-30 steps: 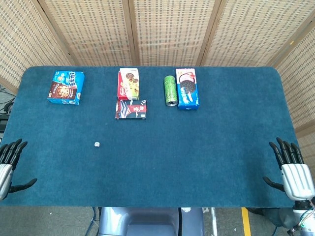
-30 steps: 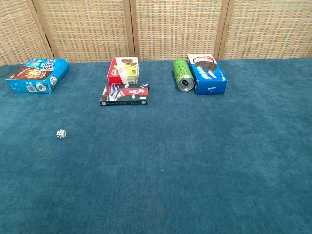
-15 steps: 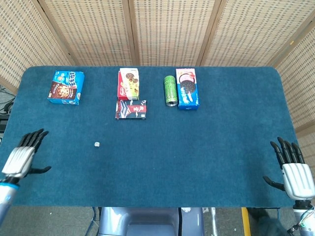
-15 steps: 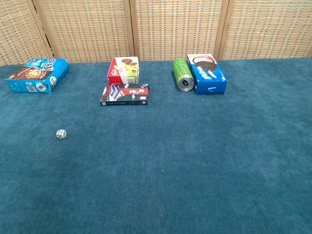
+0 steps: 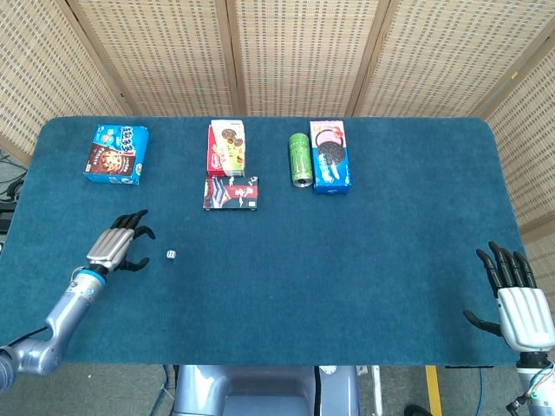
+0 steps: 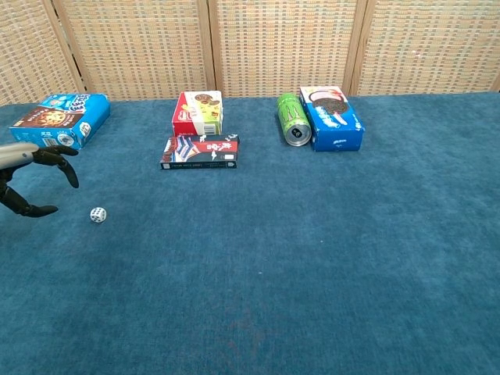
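Fingers (image 5: 132,227) of left hand (image 5: 113,246) spread near die (image 5: 171,255); dark box (image 5: 231,193) beyond.

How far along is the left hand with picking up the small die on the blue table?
Done: the left hand is out over the table, just left of the white die, fingers spread. In hand: nothing; a gap shows between fingers and die in the chest view. Left: closing on the die and lifting it. The right hand rests open at the table's right edge, and the boxes and green can lie along the far side.

Bare cloth between hand (image 5: 117,242) and die (image 5: 171,254)
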Robot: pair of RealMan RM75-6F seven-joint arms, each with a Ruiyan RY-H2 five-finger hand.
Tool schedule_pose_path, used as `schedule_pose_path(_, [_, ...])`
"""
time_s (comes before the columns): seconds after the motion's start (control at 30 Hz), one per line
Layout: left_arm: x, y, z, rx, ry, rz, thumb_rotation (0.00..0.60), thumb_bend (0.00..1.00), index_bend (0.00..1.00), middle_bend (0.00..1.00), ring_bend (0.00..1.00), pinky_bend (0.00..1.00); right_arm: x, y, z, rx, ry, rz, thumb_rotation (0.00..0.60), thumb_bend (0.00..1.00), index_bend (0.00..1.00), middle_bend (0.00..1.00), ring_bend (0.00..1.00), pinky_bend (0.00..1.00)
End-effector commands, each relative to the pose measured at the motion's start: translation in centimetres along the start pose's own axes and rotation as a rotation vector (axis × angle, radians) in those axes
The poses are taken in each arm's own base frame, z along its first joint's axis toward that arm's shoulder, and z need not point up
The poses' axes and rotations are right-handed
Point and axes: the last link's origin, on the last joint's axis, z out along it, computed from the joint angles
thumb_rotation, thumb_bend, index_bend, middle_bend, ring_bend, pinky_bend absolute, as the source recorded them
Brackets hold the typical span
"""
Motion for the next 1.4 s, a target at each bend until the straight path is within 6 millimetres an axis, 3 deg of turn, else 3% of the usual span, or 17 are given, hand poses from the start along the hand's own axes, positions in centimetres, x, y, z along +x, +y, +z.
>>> schedule_pose_path(0.03, [-0.3, 1.2, 0.6, -0.013, 0.0, 0.015, 0.6, 0.35, 0.34, 0.0, 0.0, 0.0, 0.0, 0.0, 0.0, -0.001, -0.001, 0.001, 0.6, 0.0, 0.02, 0.0, 0.0, 0.0])
schedule_pose_path(0.3, [-0.8, 2.8, 0.8, -0.035, 0.008, 0.055, 0.6, 0.34, 0.35, 0.0, 0.0, 0.0, 0.0, 0.1, 0.0, -0.001, -0.003, 0.004, 0.6, 0.0, 0.02, 0.0, 0.0, 0.0])
schedule_pose_path(0.7, [-3.4, 4.2, 1.7, -0.015, 0.0, 0.092, 0.6, 0.35, 0.38, 0.0, 0.0, 0.0, 0.0, 0.1, 0.0, -0.002, -0.005, 0.007, 0.6, 0.0, 0.02, 0.0, 0.0, 0.0])
schedule_pose_path(0.9, [-3.6, 4.4, 2.1, -0.01, 0.002, 0.097, 0.6, 0.35, 0.41, 0.0, 0.0, 0.0, 0.0, 0.1, 0.0, -0.005, -0.007, 0.01, 0.6, 0.0, 0.02, 0.0, 0.0, 0.0])
schedule_pose_path(1.2, [-3.5, 4.6, 2.3, 0.009, 0.027, 0.119, 0.6, 0.35, 0.53, 0.0, 0.0, 0.0, 0.0, 0.2, 0.1, -0.009, -0.007, 0.012, 0.6, 0.0, 0.02, 0.0, 0.0, 0.0])
schedule_pose_path(1.4, [-3.0, 4.8, 2.2, 0.016, 0.044, 0.12, 0.6, 0.35, 0.55, 0.0, 0.0, 0.0, 0.0, 0.2, 0.1, -0.01, -0.005, 0.013, 0.6, 0.0, 0.02, 0.0, 0.0, 0.0])
